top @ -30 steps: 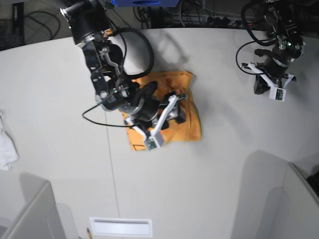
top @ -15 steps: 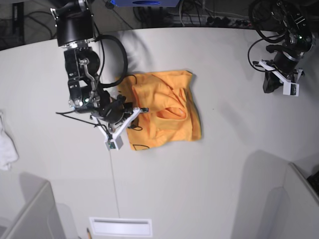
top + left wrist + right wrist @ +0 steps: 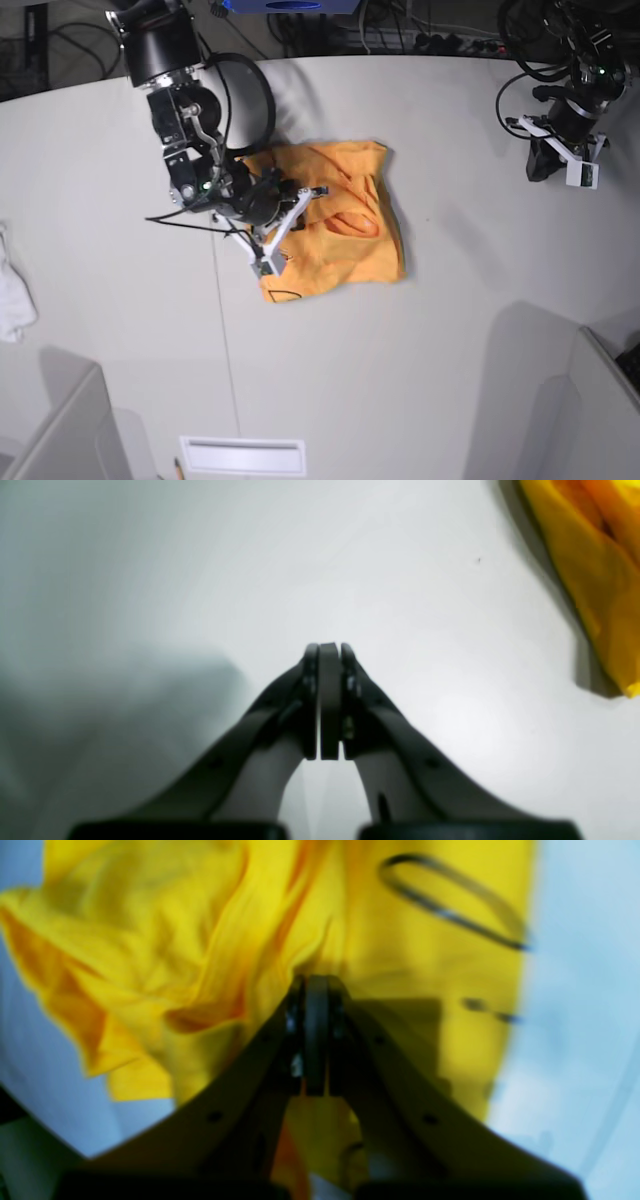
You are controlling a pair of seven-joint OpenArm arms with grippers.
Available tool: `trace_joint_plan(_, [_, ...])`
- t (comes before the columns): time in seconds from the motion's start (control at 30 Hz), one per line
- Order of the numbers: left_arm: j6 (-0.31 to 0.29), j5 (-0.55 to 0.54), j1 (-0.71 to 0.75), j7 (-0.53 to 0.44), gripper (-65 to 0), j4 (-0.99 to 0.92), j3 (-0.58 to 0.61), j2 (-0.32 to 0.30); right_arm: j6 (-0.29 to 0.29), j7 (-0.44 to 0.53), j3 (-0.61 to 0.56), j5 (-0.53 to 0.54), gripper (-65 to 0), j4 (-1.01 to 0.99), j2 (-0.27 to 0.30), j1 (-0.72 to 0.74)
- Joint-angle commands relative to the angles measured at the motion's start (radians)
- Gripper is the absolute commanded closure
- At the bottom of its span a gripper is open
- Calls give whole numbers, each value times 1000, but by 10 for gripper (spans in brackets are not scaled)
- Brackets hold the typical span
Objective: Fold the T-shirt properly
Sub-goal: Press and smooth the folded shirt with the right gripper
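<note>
White table (image 3: 420, 350), matte, w/ dark cables along far edge. Far left edge: small white cloth (image 3: 12, 295), crumpled, well apart from everything else. Near edge, left of centre: pale rectangular slot (image 3: 243, 456) in the table.

Centre-left: right hand (image 3: 275, 245) on its black arm, over the left part of the orange-yellow short-sleeved cotton T-shirt (image 3: 345, 250). Wrist view shows the jaws pressed together (image 3: 316, 985), tips down against bunched fabric; whether a fold is pinched btwn them — can't tell. T-shirt lies crumpled on table centre, roughly square heap, round neckline opening up near its right side, bit of black cursive print at near-left corner.

Far right: left hand (image 3: 565, 170), jaws fully together (image 3: 328, 652), holding nothing, above bare table, well apart from the T-shirt, whose edge only shows in its wrist view's right corner.
</note>
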Motion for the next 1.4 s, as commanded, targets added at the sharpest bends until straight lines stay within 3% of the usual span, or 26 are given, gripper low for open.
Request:
trace_joint_plan(0.0, [-7, -16, 2, -22, 0, 18, -8, -12, 5, 20, -8, 18, 0, 16, -22, 29])
trace_joint_plan(0.3, [-7, -15, 0, -22, 0, 18, -8, -12, 6, 20, -12, 18, 0, -76, -157, 137])
trace_joint_plan(0.4, [-7, -15, 2, -22, 0, 17, -8, -12, 6, 35, -81, 21, 0, -144, -181, 167])
trace_joint_plan(0.57, [-7, -16, -3, -22, 0, 18, -8, -12, 5, 215, -247, 27, 0, -205, -192, 223])
trace_joint_plan(0.7, [-6, -15, -6, -22, 0, 17, -8, -14, 5, 338, -264, 116, 0, -210, -188, 258])
trace_joint_plan(0.83, [-6, -15, -1, -22, 0, 15, -8, -15, 0, 250, -262, 118, 0, -142, -125, 279])
trace_joint_plan(1.0, [-6, -15, -3, -22, 0, 13, -8, -15, -159, 108, -210, 118, 0, 5, -17, 246])
trace_joint_plan(1.2, [-6, -16, -6, -22, 0, 18, -8, -15, -167, 97, -196, 118, 0, 57, 119, 170])
trace_joint_plan(1.37, [-7, -16, -6, -22, 0, 20, -8, -15, -167, 98, -201, 118, 0, 74, 147, 75])
